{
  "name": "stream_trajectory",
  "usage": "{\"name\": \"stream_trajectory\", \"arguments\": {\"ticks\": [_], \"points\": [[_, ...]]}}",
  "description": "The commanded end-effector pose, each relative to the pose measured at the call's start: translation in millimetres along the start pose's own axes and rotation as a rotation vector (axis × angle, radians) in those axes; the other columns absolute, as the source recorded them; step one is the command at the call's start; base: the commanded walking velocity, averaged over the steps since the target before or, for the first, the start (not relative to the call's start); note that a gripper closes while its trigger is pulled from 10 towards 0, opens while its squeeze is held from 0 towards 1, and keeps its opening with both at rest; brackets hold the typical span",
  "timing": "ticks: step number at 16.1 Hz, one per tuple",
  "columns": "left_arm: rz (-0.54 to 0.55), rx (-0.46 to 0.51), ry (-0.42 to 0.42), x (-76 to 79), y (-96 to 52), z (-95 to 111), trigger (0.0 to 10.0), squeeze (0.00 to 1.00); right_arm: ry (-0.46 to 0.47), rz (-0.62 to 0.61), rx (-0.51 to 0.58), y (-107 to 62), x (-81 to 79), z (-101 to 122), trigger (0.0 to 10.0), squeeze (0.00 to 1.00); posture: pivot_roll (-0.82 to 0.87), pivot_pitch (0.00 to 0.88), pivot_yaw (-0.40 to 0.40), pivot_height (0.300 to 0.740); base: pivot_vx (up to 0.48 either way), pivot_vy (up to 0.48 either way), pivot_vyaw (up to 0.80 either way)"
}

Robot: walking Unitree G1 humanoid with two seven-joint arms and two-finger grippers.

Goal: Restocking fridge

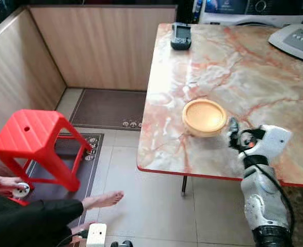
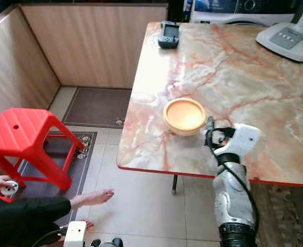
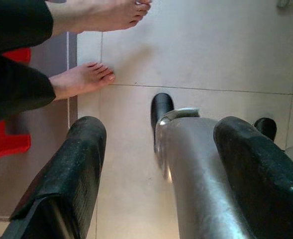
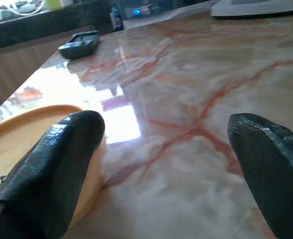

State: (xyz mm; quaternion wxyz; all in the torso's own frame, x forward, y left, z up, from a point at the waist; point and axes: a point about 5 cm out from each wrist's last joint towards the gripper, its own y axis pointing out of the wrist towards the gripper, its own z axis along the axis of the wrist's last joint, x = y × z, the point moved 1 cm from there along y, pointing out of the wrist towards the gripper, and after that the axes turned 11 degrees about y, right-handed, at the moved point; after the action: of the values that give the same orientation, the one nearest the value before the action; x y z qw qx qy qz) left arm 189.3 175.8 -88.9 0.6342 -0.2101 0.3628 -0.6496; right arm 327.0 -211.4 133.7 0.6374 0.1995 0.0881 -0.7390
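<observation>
A round yellow bowl (image 1: 205, 117) is being shown resting on the marble table (image 1: 254, 77), near the table's front edge. The right gripper (image 1: 232, 128) is being held low over the tabletop just beside the bowl, at about four o'clock from it. In the right wrist view the two black fingers (image 4: 51, 164) are seen spread wide apart and grasping nothing; the bowl's rim (image 4: 32, 117) is lying against the outside of one finger, not between the pair, and only bare marble is framed in the gap.

The left gripper (image 3: 151, 174) is being hung toward the tiled floor (image 3: 206, 45), its fingers parted and holding nothing.

A dark handset (image 1: 181, 36) is lying at twelve o'clock from the bowl, near the table's far edge. A red stool (image 1: 35, 141) is standing at about nine o'clock, with a person's bare foot (image 1: 104, 198) on the floor beside it.
</observation>
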Motion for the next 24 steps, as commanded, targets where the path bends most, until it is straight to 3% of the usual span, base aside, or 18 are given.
{"name": "stream_trajectory", "arguments": {"ticks": [1, 2, 9, 20, 23, 24], "points": [[-0.007, -0.031, -0.001, -7.4, -5.3, -17, 10.0, 0.0, 0.005, -0.009, 0.001, -0.3, 1.7, -1, 10.0, 0.0, 0.11, 0.159, -0.031, 0.74, 0.0, 0.0, 0.0], [0.001, -0.015, -0.001, -20.5, -8.4, -22, 10.0, 0.0, 0.008, 0.001, 0.007, -0.1, -0.1, 0, 10.0, 0.0, 0.1, 0.152, -0.032, 0.74, 0.0, 0.0, 0.0], [-0.005, 0.009, -0.001, -19.0, -7.1, -17, 10.0, 0.0, 0.014, 0.045, 0.015, 0.1, -9.9, 0, 10.0, 0.0, 0.1, 0.157, -0.035, 0.74, 0.176, 0.0, 0.3], [-0.003, -0.016, -0.014, -22.0, -8.8, -23, 10.0, 0.0, 0.02, 0.046, 0.043, -2.4, -6.7, 7, 10.0, 0.0, 0.09, 0.169, -0.037, 0.74, 0.09, 0.0, 0.0], [-0.003, -0.016, -0.015, -21.4, -8.8, -24, 10.0, 0.0, -0.002, 0.033, 0.048, -6.8, 6.4, 15, 10.0, 0.0, 0.09, 0.175, -0.041, 0.74, 0.0, 0.0, 0.0], [-0.002, -0.019, -0.017, -21.0, -9.3, -25, 10.0, 0.0, -0.014, 0.003, 0.079, -8.2, 19.4, 27, 10.0, 0.0, 0.09, 0.179, -0.042, 0.74, 0.0, 0.0, 0.0]]}}
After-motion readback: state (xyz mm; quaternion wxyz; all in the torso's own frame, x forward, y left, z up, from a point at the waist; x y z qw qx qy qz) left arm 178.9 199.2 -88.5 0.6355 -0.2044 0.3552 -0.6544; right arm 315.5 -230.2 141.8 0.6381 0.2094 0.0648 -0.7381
